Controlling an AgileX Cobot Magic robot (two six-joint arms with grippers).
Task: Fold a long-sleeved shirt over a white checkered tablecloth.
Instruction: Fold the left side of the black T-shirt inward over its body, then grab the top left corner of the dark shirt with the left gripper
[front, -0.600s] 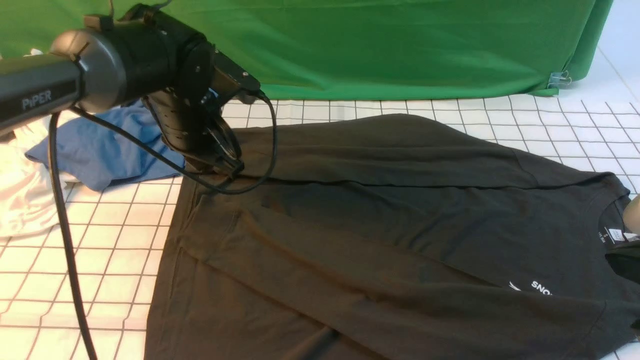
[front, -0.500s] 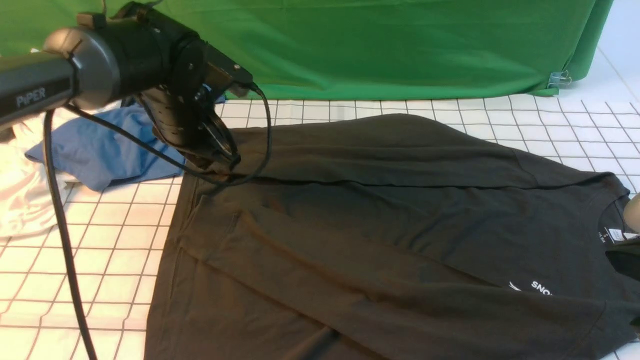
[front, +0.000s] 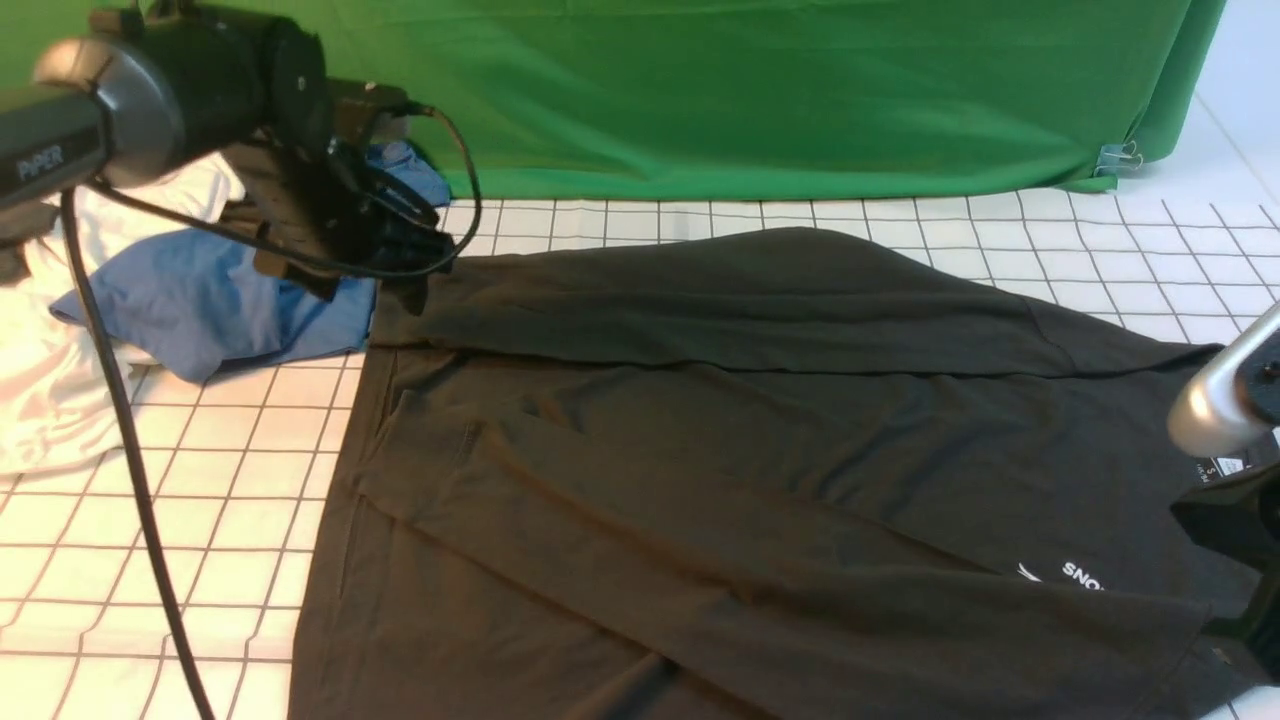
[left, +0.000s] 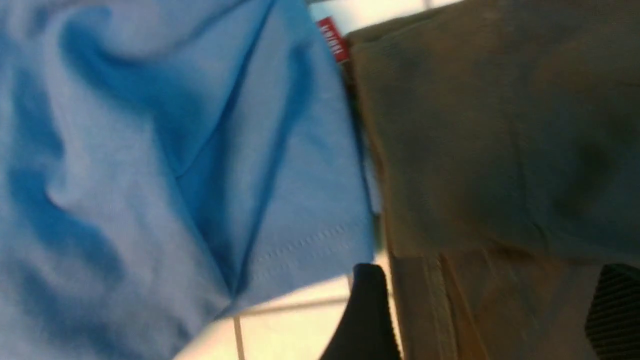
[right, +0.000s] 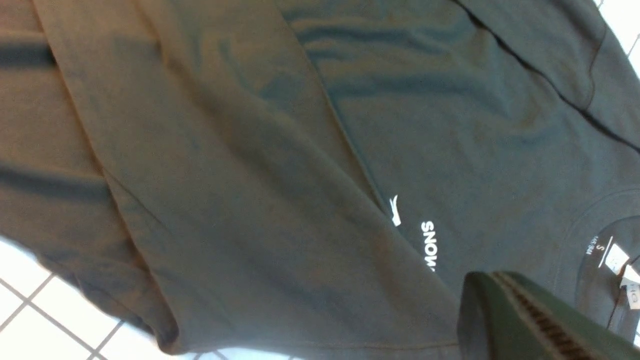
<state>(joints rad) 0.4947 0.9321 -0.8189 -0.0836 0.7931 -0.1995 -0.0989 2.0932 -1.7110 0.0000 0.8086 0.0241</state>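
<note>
The dark long-sleeved shirt (front: 750, 450) lies spread flat on the white checkered tablecloth (front: 200, 480), both sleeves folded across its body. Its white print (front: 1075, 575) and neck label (front: 1225, 467) are at the right. My left gripper (front: 405, 270) hangs just above the shirt's far left corner. In the left wrist view this gripper (left: 492, 310) is open, with the shirt's hem (left: 450, 300) lying below the gap. My right gripper (right: 492, 287) is shut with nothing in it, above the shirt's chest near the print (right: 427, 245) and collar (right: 617, 260).
A blue garment (front: 230, 300) and a white garment (front: 50, 400) are heaped at the far left, the blue one touching the shirt's corner (left: 175, 150). A green backdrop cloth (front: 750, 90) hangs along the back, held by a clip (front: 1120, 155).
My left gripper has come down toward the shirt's far left corner and opened. The right arm has come further into view at the right edge.
</note>
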